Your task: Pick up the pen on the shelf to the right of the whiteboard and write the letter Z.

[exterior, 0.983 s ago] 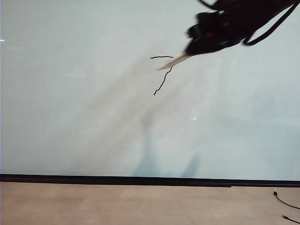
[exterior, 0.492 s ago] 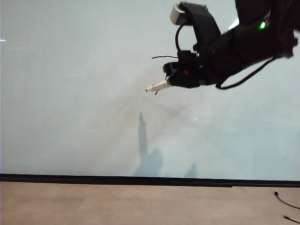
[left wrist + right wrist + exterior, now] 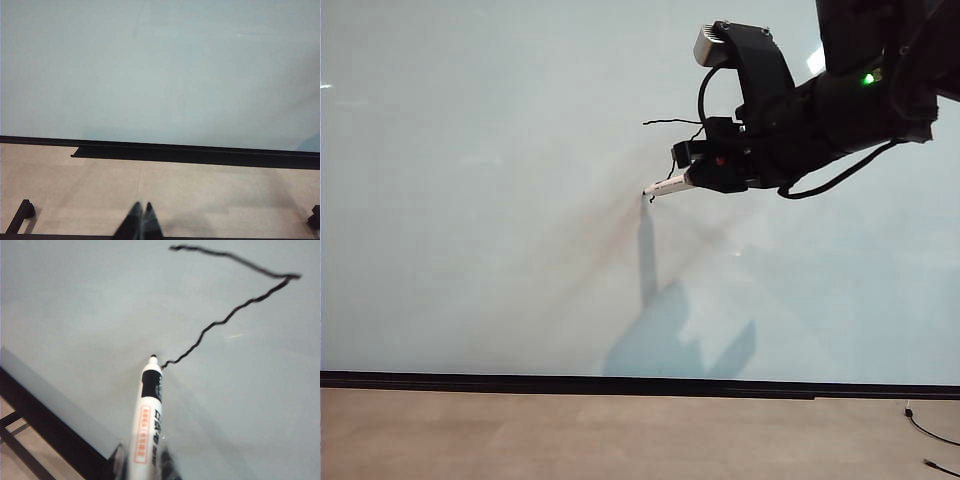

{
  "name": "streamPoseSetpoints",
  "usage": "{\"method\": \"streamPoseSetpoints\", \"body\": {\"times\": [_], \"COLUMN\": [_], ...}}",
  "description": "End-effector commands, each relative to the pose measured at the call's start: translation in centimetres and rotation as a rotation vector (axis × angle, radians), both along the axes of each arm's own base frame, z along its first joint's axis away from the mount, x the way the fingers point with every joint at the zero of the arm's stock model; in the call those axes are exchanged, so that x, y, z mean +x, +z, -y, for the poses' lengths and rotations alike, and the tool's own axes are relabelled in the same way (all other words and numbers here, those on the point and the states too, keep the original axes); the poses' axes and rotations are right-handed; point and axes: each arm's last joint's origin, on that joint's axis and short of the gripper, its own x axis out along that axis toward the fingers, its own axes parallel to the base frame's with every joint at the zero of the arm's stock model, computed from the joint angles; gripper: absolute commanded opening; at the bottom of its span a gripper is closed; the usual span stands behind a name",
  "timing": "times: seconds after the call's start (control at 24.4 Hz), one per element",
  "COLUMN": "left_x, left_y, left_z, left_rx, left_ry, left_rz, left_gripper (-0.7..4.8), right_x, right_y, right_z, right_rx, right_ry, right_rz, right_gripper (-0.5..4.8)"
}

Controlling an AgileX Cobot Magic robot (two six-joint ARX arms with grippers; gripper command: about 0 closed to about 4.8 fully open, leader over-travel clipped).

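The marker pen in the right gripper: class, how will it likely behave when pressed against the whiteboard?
The marker pen looks stiff and straight, so it probably won't bend. Its smooth round barrel could slip or twist in the shut right gripper. The wobbly line on the glossy whiteboard suggests its tip skids.

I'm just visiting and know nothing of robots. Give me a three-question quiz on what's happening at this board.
1. True or false: the right gripper holds the pen.
2. Which strokes of the letter Z are drawn? A) top only B) top and diagonal C) all three
3. Where is the pen's tip?

Key: 1. True. 2. B. 3. At the diagonal's lower end, at the whiteboard. The left gripper sits shut, low before the board.
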Motion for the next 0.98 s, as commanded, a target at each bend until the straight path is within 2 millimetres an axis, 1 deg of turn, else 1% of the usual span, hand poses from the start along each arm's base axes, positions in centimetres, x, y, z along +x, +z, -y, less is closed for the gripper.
{"method": "streamPoseSetpoints", "body": {"times": [0.04,0.49,0.98], "left_x": [0.00,0.00,0.00], "left_y": [0.18,0.18,0.18], "left_z": [0.01,0.00,0.00], "left_rx": [0.004,0.004,0.005], "left_ry": [-0.002,-0.001,-0.001], "left_rz": [0.013,0.013,0.013], "left_gripper": [-0.05,-0.04,-0.05], "right_x": [0.32,0.54,0.53], "right_y": [0.50,-0.01,0.56], "right_z": [-0.16,0.12,0.60], "right_rx": [0.017,-0.010,-0.003], "right_ry": [0.000,-0.036,-0.075], "right_rz": [0.017,-0.026,-0.009], "right_gripper": [-0.09,-0.09,-0.09]}}
